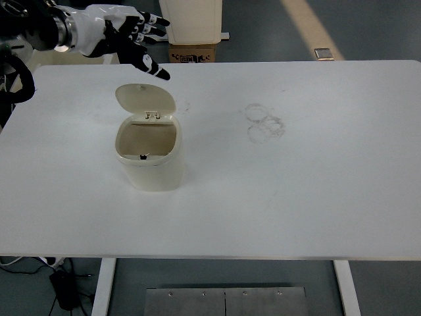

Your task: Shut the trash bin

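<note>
Left hand: the left hand (122, 34) enters from the upper left corner, fingers (152, 24) spread and extended, holding nothing; it is raised beyond and above the lid, not touching it.
Right hand: not in view.
Lid: the hinged lid (146, 100) stands upright at the far rim of the bin, fully open, its inner face toward the camera.
Trash bin: the cream trash bin (150, 158) stands upright on the left half of the white table (309, 178), its opening exposed and its interior seemingly empty.
Table marks: faint ring smudges (265, 123) lie well apart to the right of the bin.
Step in hand: approach; closing is not yet begun.
Next move: judged to call for bringing the fingertips behind the lid's top edge, then pushing it forward and down until it seats on the rim.
Caution: too hard a push could slide or tip the light bin.
</note>
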Controlling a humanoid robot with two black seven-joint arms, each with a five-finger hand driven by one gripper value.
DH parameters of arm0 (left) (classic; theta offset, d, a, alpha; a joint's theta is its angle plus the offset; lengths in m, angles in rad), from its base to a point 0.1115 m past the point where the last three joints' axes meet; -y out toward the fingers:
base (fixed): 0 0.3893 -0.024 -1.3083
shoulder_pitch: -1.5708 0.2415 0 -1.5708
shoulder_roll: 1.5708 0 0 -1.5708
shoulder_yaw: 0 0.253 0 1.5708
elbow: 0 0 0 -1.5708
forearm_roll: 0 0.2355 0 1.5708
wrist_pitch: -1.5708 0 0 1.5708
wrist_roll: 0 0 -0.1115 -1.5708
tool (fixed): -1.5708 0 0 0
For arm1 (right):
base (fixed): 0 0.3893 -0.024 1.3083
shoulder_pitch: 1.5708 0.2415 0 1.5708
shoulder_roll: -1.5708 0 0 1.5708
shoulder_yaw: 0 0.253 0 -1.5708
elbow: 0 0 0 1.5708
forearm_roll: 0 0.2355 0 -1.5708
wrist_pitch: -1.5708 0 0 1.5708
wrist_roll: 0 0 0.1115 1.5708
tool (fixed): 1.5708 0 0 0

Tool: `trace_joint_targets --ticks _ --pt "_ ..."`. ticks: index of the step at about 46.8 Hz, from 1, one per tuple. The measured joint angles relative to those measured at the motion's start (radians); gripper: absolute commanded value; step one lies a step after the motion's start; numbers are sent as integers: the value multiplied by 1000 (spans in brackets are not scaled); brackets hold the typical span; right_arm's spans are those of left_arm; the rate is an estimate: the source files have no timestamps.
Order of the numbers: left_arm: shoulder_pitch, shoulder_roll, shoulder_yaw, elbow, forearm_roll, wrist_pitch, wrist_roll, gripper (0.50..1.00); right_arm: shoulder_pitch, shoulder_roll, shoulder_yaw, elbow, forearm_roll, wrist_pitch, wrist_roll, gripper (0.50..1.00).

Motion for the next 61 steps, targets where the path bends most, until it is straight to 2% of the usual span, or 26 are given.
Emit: trace_joint_targets --ticks 12,23,51,61 --pt "-95 -62 73 -116 -2 -2 5 1000 0 0 0 0 0 0 0 991" --pt "-155 -93 120 -153 -10 -1 13 1000 0 0 0 0 0 0 0 991" --pt "-178 -82 218 -154 -12 -1 12 1000 0 0 0 0 0 0 0 991" --pt "-176 -83 234 -195 -14 -1 12 1000 0 0 0 0 0 0 0 991"
